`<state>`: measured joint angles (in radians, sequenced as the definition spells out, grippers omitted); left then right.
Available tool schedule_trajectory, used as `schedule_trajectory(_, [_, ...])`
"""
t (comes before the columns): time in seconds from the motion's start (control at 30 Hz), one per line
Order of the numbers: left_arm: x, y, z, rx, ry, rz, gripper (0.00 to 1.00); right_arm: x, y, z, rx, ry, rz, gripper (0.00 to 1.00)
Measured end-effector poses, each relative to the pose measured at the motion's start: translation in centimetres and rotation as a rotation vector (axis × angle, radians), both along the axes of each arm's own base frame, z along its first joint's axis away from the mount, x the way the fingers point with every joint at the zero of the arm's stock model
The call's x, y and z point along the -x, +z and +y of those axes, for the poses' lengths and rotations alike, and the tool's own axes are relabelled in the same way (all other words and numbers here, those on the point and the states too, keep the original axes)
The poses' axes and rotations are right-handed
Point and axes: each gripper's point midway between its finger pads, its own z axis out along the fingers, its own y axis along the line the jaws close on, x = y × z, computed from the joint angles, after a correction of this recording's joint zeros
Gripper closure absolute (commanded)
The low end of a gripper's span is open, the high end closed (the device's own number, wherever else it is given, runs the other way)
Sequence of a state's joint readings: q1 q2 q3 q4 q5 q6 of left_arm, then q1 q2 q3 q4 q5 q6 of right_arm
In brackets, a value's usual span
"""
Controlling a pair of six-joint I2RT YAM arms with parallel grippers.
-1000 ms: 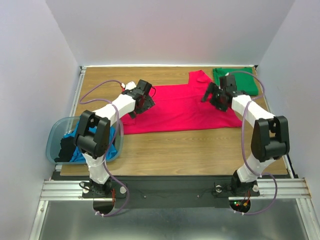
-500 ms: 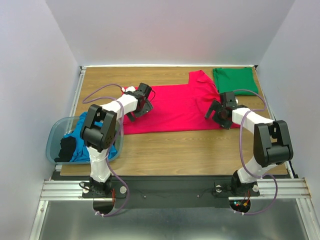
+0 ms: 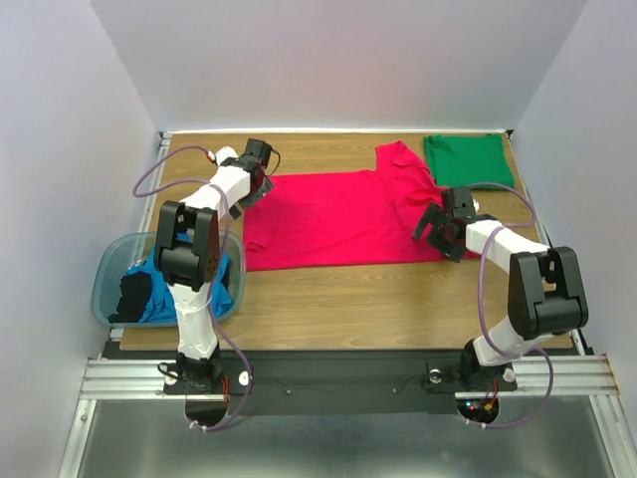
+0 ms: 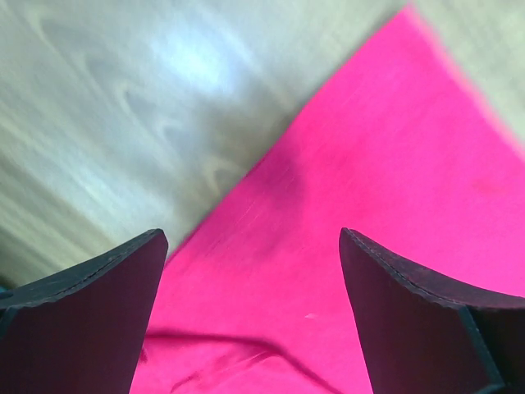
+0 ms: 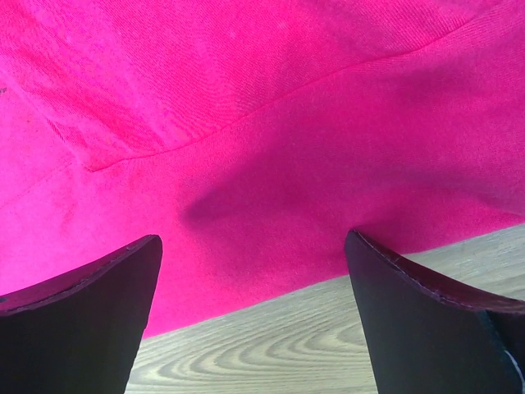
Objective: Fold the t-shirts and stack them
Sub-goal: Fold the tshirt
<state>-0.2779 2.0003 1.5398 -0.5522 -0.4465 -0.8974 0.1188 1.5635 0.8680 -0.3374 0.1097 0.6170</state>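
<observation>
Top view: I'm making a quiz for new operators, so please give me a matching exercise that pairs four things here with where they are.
Things:
1. pink shirt
2. green shirt
3. blue shirt
4. right gripper

Places:
a. far right corner of the table
b. in the tub
c. spread flat mid-table
d. open, over the pink shirt's near right edge

Pairs: 1-c, 2-a, 3-b, 4-d
</observation>
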Motion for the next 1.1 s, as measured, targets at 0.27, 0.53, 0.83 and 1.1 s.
schedule_trajectory(0.27, [1.5, 2.0, -2.5, 0.071, -0.111, -0.036, 0.02, 0.0, 0.0, 0.0, 0.001, 0.003, 0.002, 0.0])
schedule_trajectory(0.53, [7.6, -0.5, -9.6, 0.132, -0.318, 0.043, 0.02, 0.1, 0.0, 0.0, 0.001, 0.003, 0.002, 0.0])
schedule_trajectory(0.83, [8.9, -3.3, -9.3, 0.113, -0.297, 0.109, 0.02, 0.1, 0.0, 0.0, 0.002, 0.003, 0.002, 0.0])
schedule_trajectory(1.1, [5.7, -3.3, -7.3, 0.056, -0.217, 0.1, 0.02, 0.3, -0.1, -0.1, 0.006, 0.004, -0.004, 0.0])
